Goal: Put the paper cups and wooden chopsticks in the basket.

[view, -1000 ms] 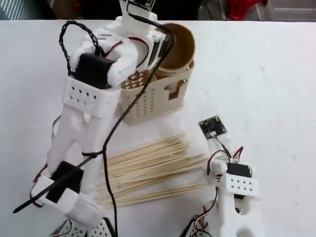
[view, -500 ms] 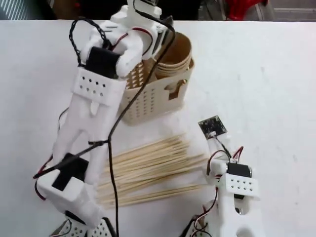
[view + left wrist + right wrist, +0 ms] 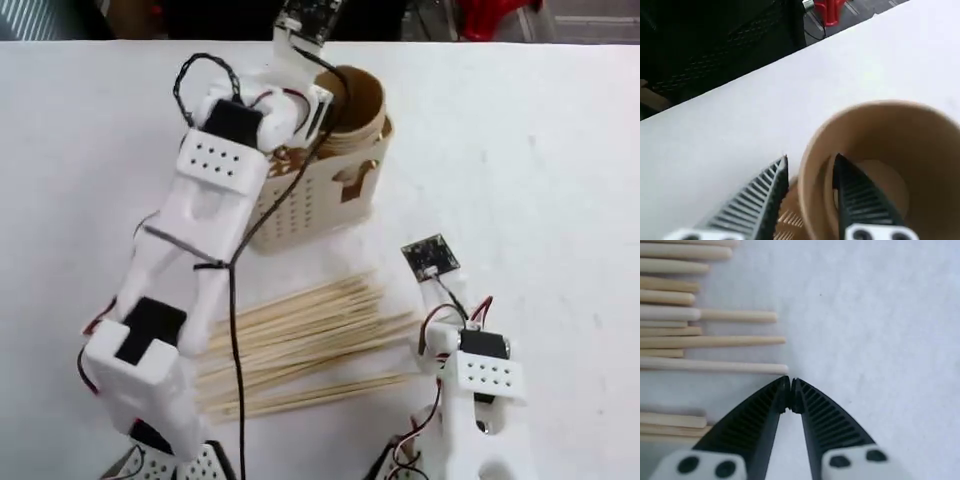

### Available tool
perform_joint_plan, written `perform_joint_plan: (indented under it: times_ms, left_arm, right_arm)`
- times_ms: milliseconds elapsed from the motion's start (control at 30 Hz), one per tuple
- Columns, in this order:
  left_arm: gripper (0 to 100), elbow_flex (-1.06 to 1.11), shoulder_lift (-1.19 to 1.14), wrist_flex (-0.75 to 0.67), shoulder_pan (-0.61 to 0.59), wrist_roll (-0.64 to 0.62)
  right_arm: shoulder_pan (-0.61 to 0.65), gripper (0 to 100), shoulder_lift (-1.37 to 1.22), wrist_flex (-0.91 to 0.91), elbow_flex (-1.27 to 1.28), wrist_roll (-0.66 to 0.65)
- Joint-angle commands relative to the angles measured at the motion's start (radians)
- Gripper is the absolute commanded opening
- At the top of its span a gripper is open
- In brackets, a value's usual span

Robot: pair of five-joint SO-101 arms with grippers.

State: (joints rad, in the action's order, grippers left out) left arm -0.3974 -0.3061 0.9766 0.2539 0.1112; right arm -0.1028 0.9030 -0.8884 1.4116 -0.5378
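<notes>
A stack of brown paper cups (image 3: 362, 98) stands in the right end of the cream perforated basket (image 3: 320, 205). My left gripper (image 3: 811, 160) is open over the basket, its jaws straddling the top cup's (image 3: 890, 150) rim, one inside and one outside. A pile of wooden chopsticks (image 3: 300, 340) lies on the white table in front of the basket. My right gripper (image 3: 790, 384) is shut and empty, low over the table just off the chopsticks' (image 3: 710, 342) right-hand ends.
The left arm (image 3: 200, 220) stretches from the near-left table edge up over the basket's left half. The right arm (image 3: 480, 380) sits at the near right. The white tabletop (image 3: 520, 150) lies bare to the right of the basket.
The left arm swung to the right and set the tilted cup upright onto the stack in the basket. Its jaws have loosened on the rim. The right arm kept still.
</notes>
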Motion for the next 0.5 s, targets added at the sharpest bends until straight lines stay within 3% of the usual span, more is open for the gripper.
perform_joint_plan:
  times_ms: [0,167,467]
  left_arm:
    - [16,0.052,-0.044,-0.075,-0.008,0.011]
    - [16,0.02,-0.019,-0.066,-0.008,0.011]
    - [16,-0.249,0.213,0.241,-0.016,0.011]
  right_arm:
    - [0.01,1.8,0.002,0.015,-0.005,-0.008]
    - [0.01,1.8,0.002,0.015,-0.005,-0.009]
    - [0.01,1.8,0.002,0.015,-0.005,-0.008]
